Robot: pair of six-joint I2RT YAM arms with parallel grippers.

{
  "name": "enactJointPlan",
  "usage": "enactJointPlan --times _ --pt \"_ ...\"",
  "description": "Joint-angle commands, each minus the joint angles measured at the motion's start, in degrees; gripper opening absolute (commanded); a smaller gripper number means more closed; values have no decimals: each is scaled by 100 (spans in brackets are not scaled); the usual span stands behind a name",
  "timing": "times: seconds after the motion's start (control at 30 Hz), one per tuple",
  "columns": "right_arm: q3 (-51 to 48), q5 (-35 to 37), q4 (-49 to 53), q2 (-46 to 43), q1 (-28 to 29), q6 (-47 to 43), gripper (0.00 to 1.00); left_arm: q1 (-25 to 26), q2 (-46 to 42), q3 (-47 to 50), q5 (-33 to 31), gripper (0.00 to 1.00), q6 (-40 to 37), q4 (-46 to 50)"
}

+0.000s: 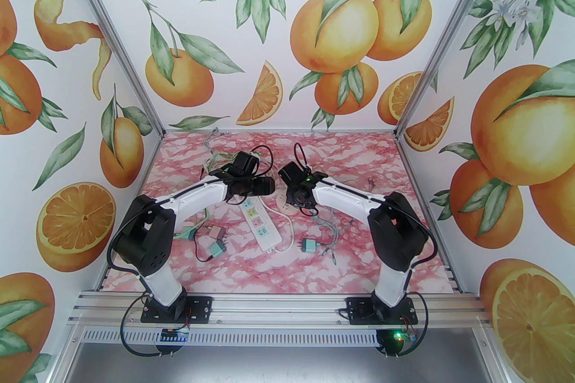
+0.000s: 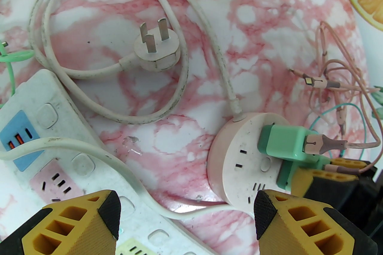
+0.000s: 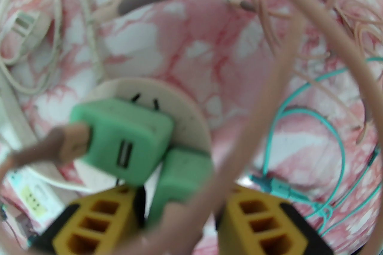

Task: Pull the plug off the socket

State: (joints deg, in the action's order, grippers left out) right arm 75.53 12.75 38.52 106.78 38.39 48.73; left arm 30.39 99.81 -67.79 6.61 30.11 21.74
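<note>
Yellow ribbed fingers point(image 3: 98, 218) of the right hand point(image 3: 185, 192) sit at the bottom of the right wrist view, drawn narrow around a green square plug point(image 3: 179, 176). Both pads seem to press its sides, though a blurred pink cable point(image 3: 275, 92) crosses the far finger. That plug stands at the rim of a round pink-rimmed white socket point(image 3: 185, 110), touching a second green charger point(image 3: 125, 134) plugged in just beside it, which carries a pink USB lead point(image 3: 68, 140).

From above, the right arm point(image 1: 350, 192) reaches forward and bends inward, its wrist pitched down over the socket at mid bench. The left arm point(image 1: 193, 192) mirrors it. The left hand point(image 2: 187, 212) hangs with its fingers spread wide, holding nothing, above a long white power strip point(image 2: 59, 143) and the socket's near rim. Farther out on the pink marbled bench point(image 2: 209, 8), a white three-pin plug point(image 2: 155, 50) lies prongs up inside its looped cord.
</note>
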Motion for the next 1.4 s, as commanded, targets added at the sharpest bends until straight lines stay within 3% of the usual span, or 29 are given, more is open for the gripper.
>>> enactJointPlan --times 0.0,0.13,0.57,1.37 --pt "189 113 110 126 -115 -249 38 -3 -128 44 229 76 116 -245" --pt "134 102 36 85 -267 -779 27 52 -60 32 572 76 205 -462" --pt "-143 -763 -416 -175 -804 -2119 27 374 578 188 1534 63 890 -1454" --pt "-56 -1143 -231 -22 -904 -2091 27 482 1907 -633 1816 43 1285 -1716"
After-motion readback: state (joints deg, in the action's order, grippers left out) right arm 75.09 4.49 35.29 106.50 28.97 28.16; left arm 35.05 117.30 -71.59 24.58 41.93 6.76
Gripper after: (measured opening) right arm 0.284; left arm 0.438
